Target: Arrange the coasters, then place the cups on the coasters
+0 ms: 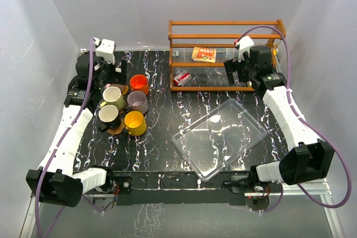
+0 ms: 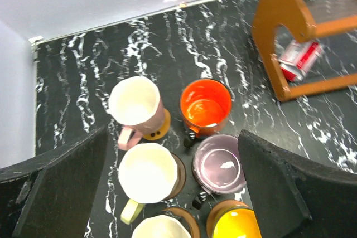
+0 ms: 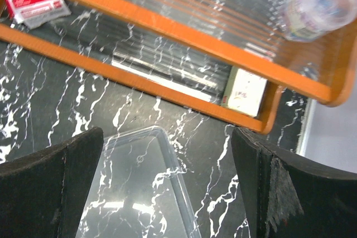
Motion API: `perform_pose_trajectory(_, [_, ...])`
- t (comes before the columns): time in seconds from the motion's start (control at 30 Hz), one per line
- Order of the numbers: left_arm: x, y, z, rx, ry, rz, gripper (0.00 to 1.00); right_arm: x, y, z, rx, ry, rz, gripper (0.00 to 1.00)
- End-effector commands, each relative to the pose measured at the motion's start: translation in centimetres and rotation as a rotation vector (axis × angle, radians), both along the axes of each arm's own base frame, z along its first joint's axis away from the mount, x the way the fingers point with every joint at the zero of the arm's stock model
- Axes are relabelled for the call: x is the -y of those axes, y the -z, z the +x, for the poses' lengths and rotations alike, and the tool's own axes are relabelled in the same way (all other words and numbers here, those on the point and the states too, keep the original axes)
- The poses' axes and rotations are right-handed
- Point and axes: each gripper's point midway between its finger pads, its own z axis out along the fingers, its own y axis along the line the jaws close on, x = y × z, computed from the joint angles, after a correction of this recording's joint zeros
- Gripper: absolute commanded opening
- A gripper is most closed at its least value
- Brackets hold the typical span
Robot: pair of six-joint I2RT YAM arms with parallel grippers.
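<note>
All six cups (image 1: 125, 104) sat clustered left of the clear tray (image 1: 220, 136), seemingly each on the coasters (image 1: 116, 130); left end effector (image 2: 173, 188) above them and right end effector (image 3: 167, 188) behind the tray, both wide, empty. Placing looked finished; next, lifting clear without nudging anything

We saw the left arm (image 1: 70, 132) and right arm (image 1: 290, 110) built of white links and black joint housings. A purple cable (image 1: 262, 27) ran along each. Wrist views showed broad black fingers (image 2: 61, 193).

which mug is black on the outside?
The white-lined mug at the near-left corner of the group, beside the yellow mug; the others are coloured outside.
</note>
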Motion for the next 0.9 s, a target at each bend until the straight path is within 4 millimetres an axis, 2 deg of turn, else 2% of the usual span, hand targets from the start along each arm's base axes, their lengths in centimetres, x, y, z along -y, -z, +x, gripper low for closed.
perform_pose_trajectory(0.0, [-3.3,-2.0,0.4,0.093,-0.158,-0.055,0.99,1.6,-4.1,0.6,0.09,0.107,0.011,0.98])
perform_pose_trajectory(0.1, [-4.1,-3.3,0.5,0.132,-0.165,-0.066,0.99,1.6,-5.2,0.6,0.125,0.111,0.017,0.98])
perform_pose_trajectory(0.3, [-3.8,-4.6,0.7,0.155,-0.119,-0.072,0.99,0.9,-7.5,0.2,0.254,0.07,0.057,0.98])
perform_pose_trajectory(0.4, [-3.7,-4.3,0.3,0.162,-0.119,-0.092,0.99,0.2,-9.0,-0.6,0.319,0.017,0.079,0.98])
perform_pose_trajectory(0.53, [-3.6,-3.3,-0.2,0.16,-0.101,-0.074,0.99,0.2,-10.3,-1.4,0.356,0.002,0.077,0.98])
perform_pose_trajectory(0.7, [-3.8,-2.9,-1.0,0.122,-0.099,-0.061,0.99,0.3,-10.9,-2.6,0.369,-0.013,0.065,0.98])
perform_pose_trajectory(0.87, [-2.8,-3.4,-2.0,0.112,-0.013,-0.052,0.99,0.5,-11.1,-3.4,0.367,-0.012,0.062,0.98])
